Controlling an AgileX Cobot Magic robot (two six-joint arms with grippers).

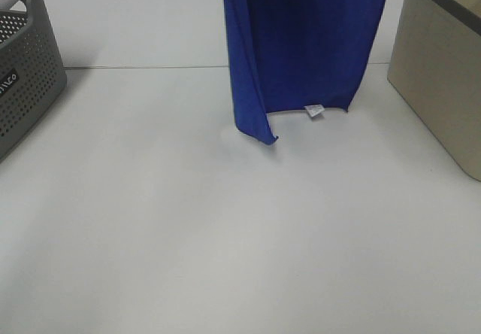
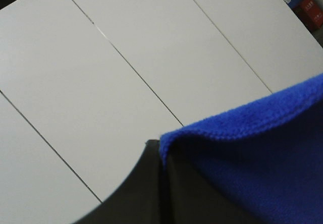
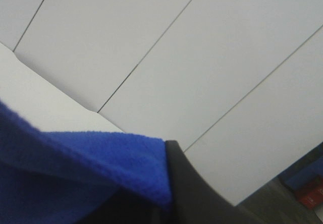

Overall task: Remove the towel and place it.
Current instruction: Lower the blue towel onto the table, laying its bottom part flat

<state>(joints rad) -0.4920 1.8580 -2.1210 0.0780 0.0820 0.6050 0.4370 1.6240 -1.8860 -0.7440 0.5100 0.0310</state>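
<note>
The towel [image 1: 301, 40], deep blue with a small white tag [image 1: 313, 110] at its lower edge, hangs in folds from above the top of the exterior view. Its bottom edge hovers just over the white table [image 1: 225, 236]. Neither gripper shows in that view. In the left wrist view my left gripper [image 2: 162, 153] is shut on a top edge of the towel [image 2: 252, 158], which is pinched between the dark fingers [image 2: 146, 188]. In the right wrist view my right gripper [image 3: 169, 193] is likewise shut on the towel [image 3: 75, 168] beside a dark finger [image 3: 189, 188].
A grey perforated basket [image 1: 22, 78] stands at the table's left edge. A beige box [image 1: 436, 71] stands at the right. A seam line crosses the table behind the towel.
</note>
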